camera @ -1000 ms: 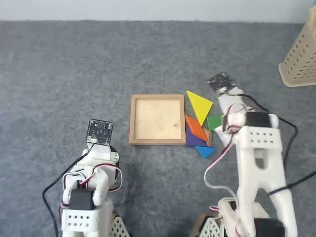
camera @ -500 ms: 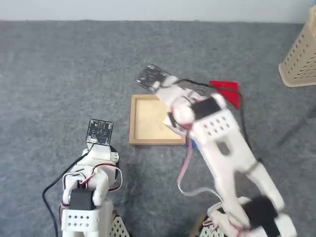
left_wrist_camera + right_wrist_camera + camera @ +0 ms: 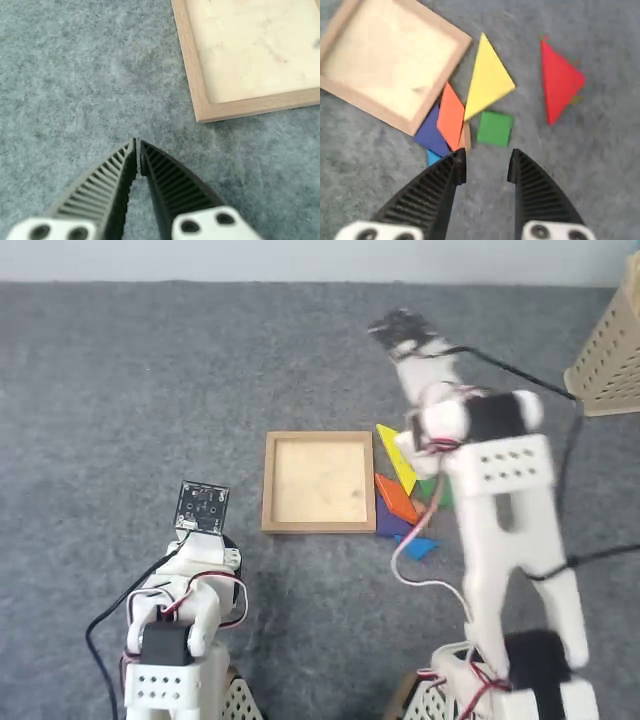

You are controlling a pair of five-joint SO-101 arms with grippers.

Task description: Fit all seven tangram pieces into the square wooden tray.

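Grey carpet-like mat [image 3: 130, 370] covers the whole work surface. Beige perforated basket [image 3: 610, 350] stands on it at 2 o'clock, cut off by the frame edge. Pale wall strip [image 3: 300, 260] runs along 12 o'clock, past the mat's far edge.

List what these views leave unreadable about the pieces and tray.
- Green square: high view, the right arm covers part of it.
- Light blue piece: right wrist view, mostly behind a finger; shape unclear.
- Tan sliver beside the orange piece: too thin to identify.
- Tray: left wrist view, cut off by two edges.
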